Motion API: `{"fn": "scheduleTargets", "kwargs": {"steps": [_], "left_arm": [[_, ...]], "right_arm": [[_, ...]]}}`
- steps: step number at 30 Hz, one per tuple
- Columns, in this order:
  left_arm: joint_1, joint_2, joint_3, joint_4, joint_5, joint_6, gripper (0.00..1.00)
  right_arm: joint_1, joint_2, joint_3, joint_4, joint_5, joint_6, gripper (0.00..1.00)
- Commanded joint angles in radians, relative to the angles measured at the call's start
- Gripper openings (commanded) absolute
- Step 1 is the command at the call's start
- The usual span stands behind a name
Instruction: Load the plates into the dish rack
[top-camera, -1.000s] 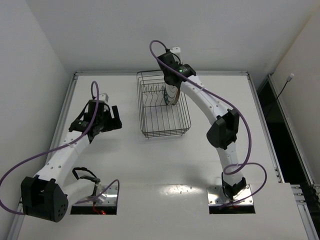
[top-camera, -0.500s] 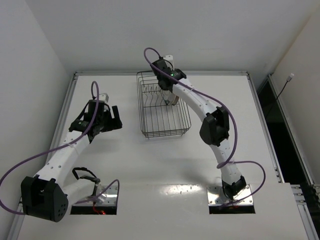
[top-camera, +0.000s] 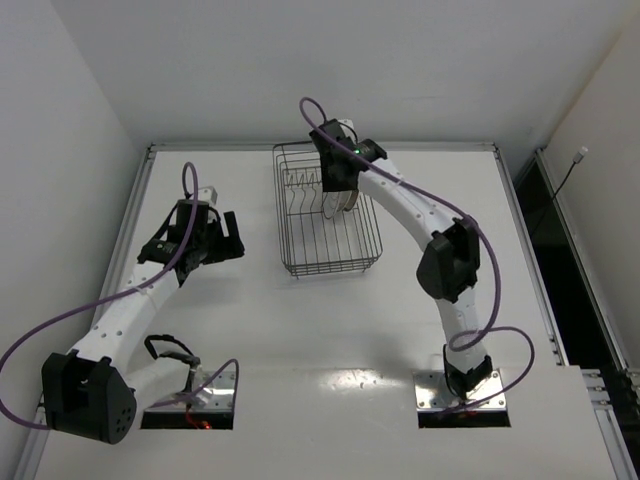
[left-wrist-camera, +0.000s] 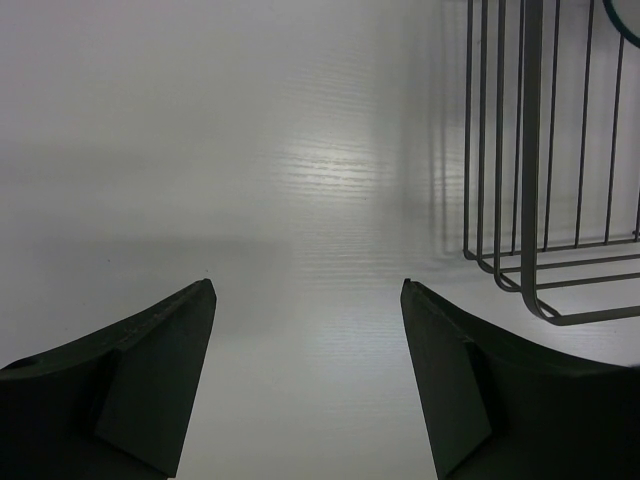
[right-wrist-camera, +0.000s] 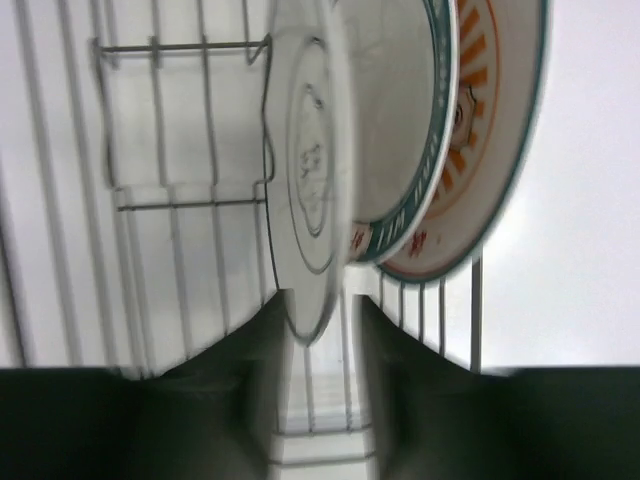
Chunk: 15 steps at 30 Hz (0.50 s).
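Observation:
Three plates stand on edge side by side in the dish rack: a pale plate with thin rings, a teal-rimmed plate and a red-orange marked plate. My right gripper is open, its fingers straddling the pale plate's lower rim with a gap on the right side. In the top view the right gripper reaches down into the far half of the dish rack, over the plates. To the rack's left, my left gripper hovers open and empty above the table.
The rack's corner wires show at the right of the left wrist view. White walls close in the table at the back and left. A dark gap runs along the table's right edge.
My right gripper's jaws have spread apart and let go of the pale plate, which now stands in the rack. The right wrist shifted slightly over the rack. The left arm has stayed still.

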Motion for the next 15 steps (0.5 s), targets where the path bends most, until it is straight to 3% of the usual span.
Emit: {"fn": "scheduleTargets", "kwargs": {"steps": [1, 2, 4, 5, 15], "left_arm": [[-0.007, -0.009, 0.000, 0.013, 0.008, 0.008, 0.72], [-0.007, -0.009, 0.000, 0.013, 0.008, 0.008, 0.72], [-0.007, -0.009, 0.000, 0.013, 0.017, 0.008, 0.72], [-0.007, -0.009, 0.000, 0.013, 0.029, 0.008, 0.72], [-0.007, 0.034, 0.000, 0.023, 0.079, 0.027, 0.72]], "right_arm": [[0.010, -0.183, -0.005, -0.034, -0.081, 0.009, 0.42], [0.001, -0.209, -0.014, -0.066, -0.081, -0.002, 0.68], [-0.008, -0.306, -0.051, -0.078, -0.063, -0.011, 0.80], [-0.027, -0.343, -0.095, -0.078, -0.075, -0.022, 0.98], [-0.111, -0.916, -0.569, -0.126, -0.186, -0.013, 1.00]]}}
